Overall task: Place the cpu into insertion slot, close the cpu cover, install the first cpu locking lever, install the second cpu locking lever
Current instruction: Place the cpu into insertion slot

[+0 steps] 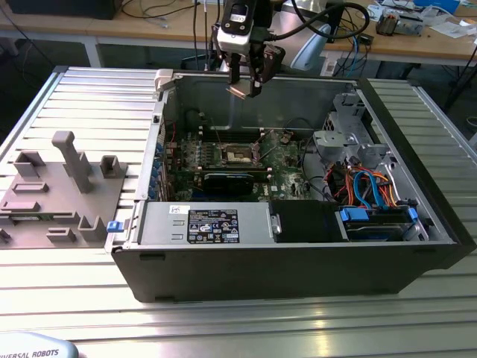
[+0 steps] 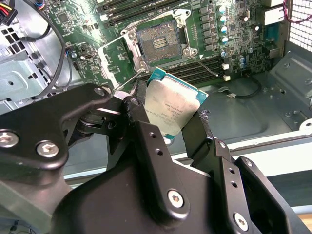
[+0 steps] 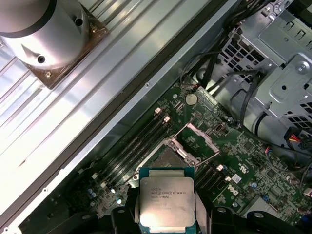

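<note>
My gripper [image 1: 244,86] hangs above the open computer case near its back wall, shut on the cpu [image 1: 238,91]. In both wrist views the cpu [image 2: 170,103] [image 3: 167,199] shows its silvery face with a teal rim, clamped by its edges between the black fingers [image 2: 138,108]. Below it, in the middle of the green board [image 1: 287,160], lies the insertion slot [image 1: 240,154] [image 2: 160,42] [image 3: 167,159], a dark square with a metal rim. The cpu cover [image 2: 116,59] [image 3: 197,138] stands swung open beside the slot. A thin wire lever [image 2: 208,67] sticks out next to it.
Inside the case [image 1: 283,261] a labelled grey box [image 1: 212,224] sits along the front wall. A metal drive cage [image 1: 349,136] and blue and orange cables [image 1: 373,186] crowd the exterior view's right. A grey fixture plate [image 1: 59,190] lies on the ribbed table [image 1: 223,321] at the left.
</note>
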`<state>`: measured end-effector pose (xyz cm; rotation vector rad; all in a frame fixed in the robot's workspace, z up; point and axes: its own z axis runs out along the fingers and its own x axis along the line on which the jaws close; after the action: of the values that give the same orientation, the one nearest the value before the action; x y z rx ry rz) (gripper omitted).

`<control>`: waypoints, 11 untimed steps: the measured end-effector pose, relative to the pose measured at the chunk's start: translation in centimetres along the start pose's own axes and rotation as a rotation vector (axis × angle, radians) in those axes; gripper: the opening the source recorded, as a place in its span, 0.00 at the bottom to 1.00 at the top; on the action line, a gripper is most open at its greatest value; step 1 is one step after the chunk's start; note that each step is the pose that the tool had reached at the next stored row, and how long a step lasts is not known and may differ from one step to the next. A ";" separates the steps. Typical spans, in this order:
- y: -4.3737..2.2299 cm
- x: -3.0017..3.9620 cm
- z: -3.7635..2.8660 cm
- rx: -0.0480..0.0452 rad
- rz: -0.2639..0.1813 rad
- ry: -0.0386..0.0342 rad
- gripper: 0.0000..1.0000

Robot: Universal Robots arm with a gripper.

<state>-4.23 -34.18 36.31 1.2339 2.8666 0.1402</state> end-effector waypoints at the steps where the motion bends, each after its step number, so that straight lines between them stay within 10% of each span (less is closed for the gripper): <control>1: 0.00 0.00 0.00 0.0000 0.001 -0.0001 0.54; 11: 0.00 0.00 0.00 -0.0002 0.011 -0.0009 0.54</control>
<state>-4.23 -34.18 36.31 1.2495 2.8593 0.1401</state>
